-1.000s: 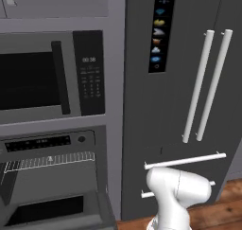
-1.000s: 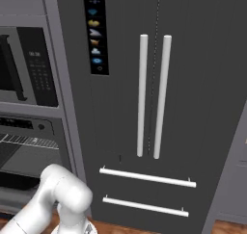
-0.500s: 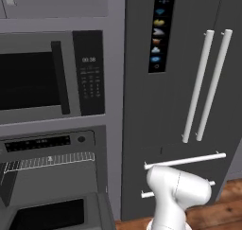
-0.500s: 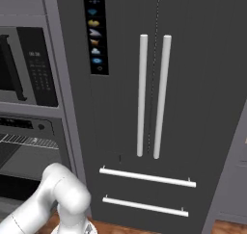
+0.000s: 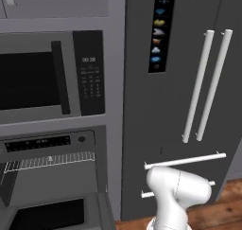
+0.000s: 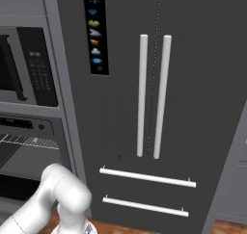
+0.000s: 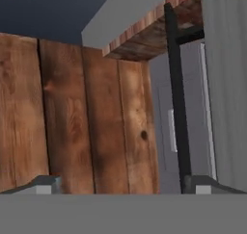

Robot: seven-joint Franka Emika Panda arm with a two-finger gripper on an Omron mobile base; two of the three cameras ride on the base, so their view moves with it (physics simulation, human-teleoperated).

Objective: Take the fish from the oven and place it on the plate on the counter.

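Observation:
The grey oven [image 5: 47,144] stands open at the lower left of the left base view. Its wire rack [image 5: 47,162] shows under the black control strip, and its door [image 5: 52,214] is dropped flat. The oven [image 6: 24,141] also sits at the left edge of the right base view. The fish and the plate are out of view. My gripper [image 7: 125,185] is open, its fingertips [image 7: 48,182] far apart with nothing between them. It hangs low and looks along wooden floor planks. My white arm [image 5: 179,191] bends down in front of the fridge drawers.
A microwave [image 5: 47,77] sits above the oven. A tall dark fridge [image 5: 189,82] with two long vertical handles and two drawer bars stands right of it. The hand view shows wooden floor [image 7: 72,117] and grey cabinet fronts [image 7: 164,132].

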